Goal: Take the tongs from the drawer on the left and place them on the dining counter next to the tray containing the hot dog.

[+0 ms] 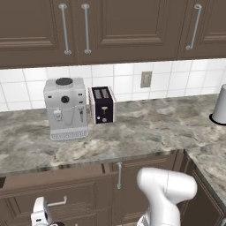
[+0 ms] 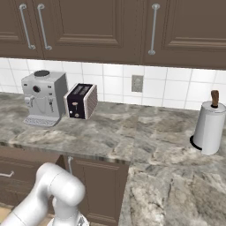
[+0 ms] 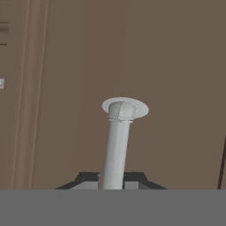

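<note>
Fingers [image 3: 112, 184] clenched on the drawer's [image 3: 167, 88] handle [image 3: 117, 145] — the bar runs from them toward twelve o'clock, ready for pulling.

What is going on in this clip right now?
The white robot arm's gripper is shut on the silver bar handle of the wide dark brown wooden drawer below the grey-beige marbled counter, low on the left. The drawer looks slightly pulled out. A silver coffee machine and dark toaster sit above.
</note>
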